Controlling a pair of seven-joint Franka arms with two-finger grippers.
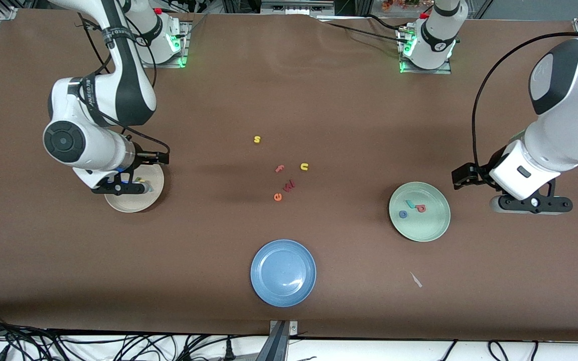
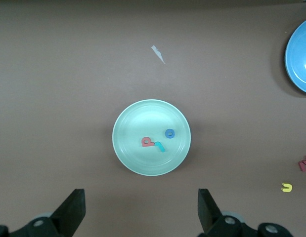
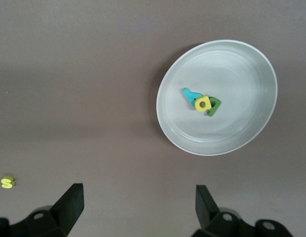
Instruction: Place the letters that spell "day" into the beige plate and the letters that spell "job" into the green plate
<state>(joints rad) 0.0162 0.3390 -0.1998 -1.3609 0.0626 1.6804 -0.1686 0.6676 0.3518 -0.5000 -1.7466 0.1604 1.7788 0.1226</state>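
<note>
Beige plate (image 3: 232, 64) mid-height in the front frame, toward the right arm's end of the table. Holds all three "day" letters in a touching cluster: teal y (image 3: 191, 95), yellow a (image 3: 203, 103), dark green d (image 3: 215, 106), with the a lying partly on the d.

Right gripper (image 1: 120, 187) over the edge of the beige plate nearest the robots' bases. Released, fingers (image 3: 71, 202) spread wide, nothing between them.

Green plate (image 1: 429, 228) mid-height in the front frame, toward the left arm's end. Holds the "job" letters: teal j (image 1: 410, 203) touching pinkish-red b (image 1: 421, 208), blue o (image 1: 403, 214) just beside them, apart.

Left gripper (image 1: 530, 204) over bare table just beside the green plate, at the left arm's end. Released, fingers (image 2: 73, 210) wide apart, empty.

Blue plate (image 1: 283, 272) lower centre of the front frame, nothing in it.

Loose on the table at frame centre: yellow s (image 1: 257, 139) highest up, pink f (image 1: 280, 169) and yellow u (image 1: 304, 166) below it, dark red letter (image 1: 289, 185) and orange e (image 1: 277, 197) lower still, near each other.

Small white scrap (image 1: 416, 280) low in the frame, nearer the front camera than the green plate.
</note>
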